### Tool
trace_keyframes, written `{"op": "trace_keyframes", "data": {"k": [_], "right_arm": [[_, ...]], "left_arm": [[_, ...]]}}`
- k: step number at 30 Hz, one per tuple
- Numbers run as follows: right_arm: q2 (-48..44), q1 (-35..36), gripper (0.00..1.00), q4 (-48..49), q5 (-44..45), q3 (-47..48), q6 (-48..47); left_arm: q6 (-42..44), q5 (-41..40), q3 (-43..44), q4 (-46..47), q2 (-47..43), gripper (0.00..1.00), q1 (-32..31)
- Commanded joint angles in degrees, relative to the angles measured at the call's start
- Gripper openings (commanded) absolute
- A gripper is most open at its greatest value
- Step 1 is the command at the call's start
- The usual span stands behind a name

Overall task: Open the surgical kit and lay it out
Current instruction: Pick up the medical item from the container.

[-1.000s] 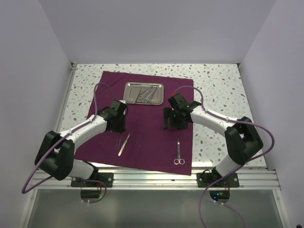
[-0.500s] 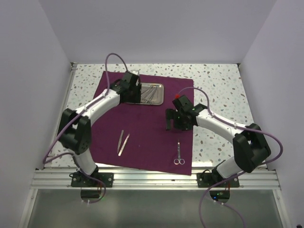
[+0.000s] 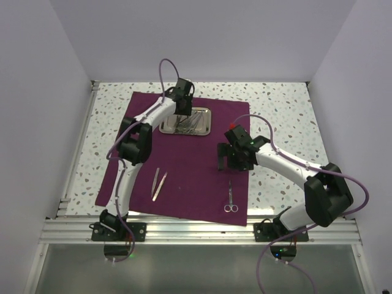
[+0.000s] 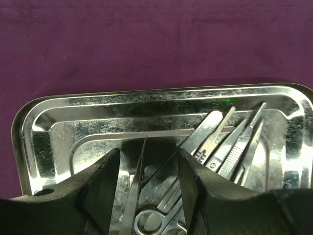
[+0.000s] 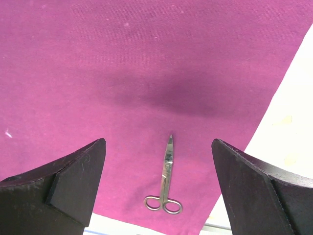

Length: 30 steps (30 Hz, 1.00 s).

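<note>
The dark purple cloth wrap (image 3: pixel 184 159) lies spread flat on the table. The steel tray (image 3: pixel 202 128) sits at its far middle with several silver instruments (image 4: pixel 230 147) in it. My left gripper (image 3: pixel 182 115) is open and low over the tray, its fingers (image 4: pixel 105 191) straddling a slim pointed instrument (image 4: pixel 137 191) and a ring-handled one (image 4: pixel 151 220). Tweezers (image 3: pixel 159 184) lie on the near left of the cloth. Scissors (image 3: pixel 230 197) lie near right, rings toward me. My right gripper (image 3: pixel 228 162) hovers open and empty above the scissors (image 5: pixel 165 181).
Speckled white tabletop (image 3: pixel 282 116) surrounds the cloth, with walls on three sides. The cloth's right edge (image 5: pixel 274 107) runs close to the scissors. A metal rail (image 3: pixel 196 229) runs along the near edge.
My left arm has swung from the near left of the cloth out to the far tray and lowered its open gripper into it. My right gripper drifted slightly right and nearer.
</note>
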Motion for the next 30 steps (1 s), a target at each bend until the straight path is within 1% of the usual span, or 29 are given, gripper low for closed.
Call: {"op": "trace_keyframes", "data": {"k": [1,4,6,9,11,13,15,18,19,20,24,26,27,28,30], "right_arm": [[-1.72,-0.15,0.93,-0.95,2.34,0.11,-0.29],[-1.37,-0.24,0.93,-1.04,2.78,0.37,-0.65],[-0.84,-0.16,0.93,-1.12,3.04,0.98,-0.91],[-0.23,-0.24,0.93,-1.3,3.48,1.68,-1.26],[0.04,-0.33,0.93,-1.48,3.75,2.04,-1.17],[0.21,-0.24,0.93,-1.39,3.75,2.13,-1.09],[0.47,-0.42,0.93,-1.22,3.66,2.21,-1.0],[0.83,-0.33,0.92,-0.95,3.22,2.04,-0.47],[0.83,-0.33,0.92,-1.04,3.13,2.04,-0.38],[0.83,-0.33,0.92,-1.13,2.96,2.04,-0.21],[-0.31,-0.33,0.91,-1.21,2.78,1.6,0.49],[-1.1,-0.33,0.91,-0.95,2.78,1.25,0.76],[-1.28,-0.33,0.91,-0.78,2.78,1.16,0.85],[-1.28,-0.42,0.91,-0.69,2.78,0.99,1.11],[-1.02,-0.42,0.91,-0.08,2.17,0.9,1.64]], "left_arm": [[1.02,-0.95,5.02,-1.51,1.49,0.54,1.02],[1.1,-1.04,5.19,-0.54,2.54,0.53,1.55],[1.1,-0.78,5.45,-0.8,3.16,0.5,1.99],[1.1,-0.6,5.11,-0.97,3.43,0.42,2.43],[1.28,-0.51,3.88,-0.8,2.99,0.33,2.69],[1.45,-0.43,1.69,-0.36,2.03,0.28,2.78],[1.72,0.01,-0.25,0.6,1.23,0.26,2.87],[2.33,0.72,-3.33,1.31,0.26,0.13,2.96],[2.68,0.54,-3.85,1.22,0.09,0.03,2.96],[2.95,0.19,-3.86,0.7,0.0,0.0,3.04],[3.3,-3.93,-3.25,-0.97,-2.98,0.0,4.27],[3.47,-6.04,-2.89,-2.37,-6.49,0.0,4.8],[3.82,-9.01,-2.98,-2.64,-7.9,0.0,4.8],[3.83,-10.6,-3.15,-3.08,-10.96,0.0,4.72],[4.0,-13.68,-4.12,-3.7,-14.31,0.0,4.71]]}}
